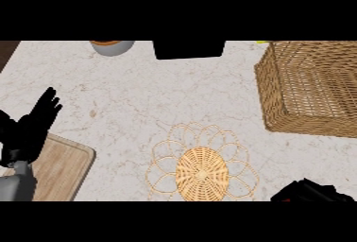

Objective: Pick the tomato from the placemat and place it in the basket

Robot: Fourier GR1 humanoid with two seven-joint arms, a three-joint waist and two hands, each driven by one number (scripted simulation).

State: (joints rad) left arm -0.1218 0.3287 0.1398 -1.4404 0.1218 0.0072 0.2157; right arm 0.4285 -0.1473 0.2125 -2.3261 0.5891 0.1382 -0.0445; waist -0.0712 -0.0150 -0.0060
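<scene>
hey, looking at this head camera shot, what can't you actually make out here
- Tomato: not visible in the head view; the placemat is bare, and whether the right hand holds it cannot be told.
- Right hand: cut off by the lower edge; its fingers are unreadable.
- Basket: right side cut off by the frame's edge, inside only partly shown.
- Grey cup and black object: cropped by the top edge.
- Cutting board: partly hidden by the left hand and forearm.

The wicker basket [314, 90] runs off the right edge. The right hand [310, 193], low at the bottom edge, is mostly cut off, its fingers unreadable.
</scene>
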